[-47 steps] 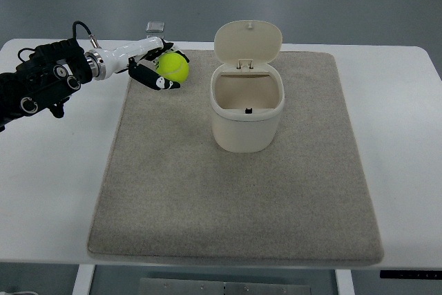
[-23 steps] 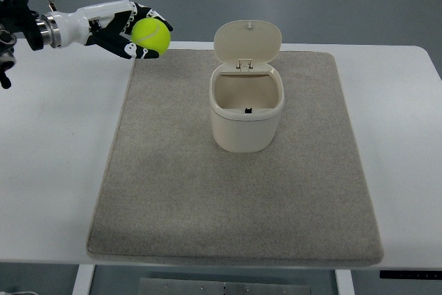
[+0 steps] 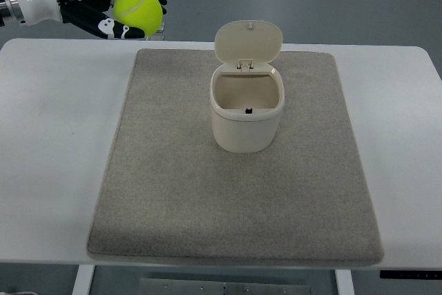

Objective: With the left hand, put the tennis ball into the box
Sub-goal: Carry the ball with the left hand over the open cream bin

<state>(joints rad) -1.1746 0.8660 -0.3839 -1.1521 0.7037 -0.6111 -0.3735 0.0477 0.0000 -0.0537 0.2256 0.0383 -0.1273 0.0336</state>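
Left hand has its fingers wrapped around the tennis ball, held high off the table's far-left corner, well apart from the open box; risk: releasing off-centre, so it clips the rim or upright lid and bounces away.

Fuzzy tennis ball — smooth plastic box

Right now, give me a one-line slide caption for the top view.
Left hand holds the tennis ball raised, left of the open-lidded box on the mat.
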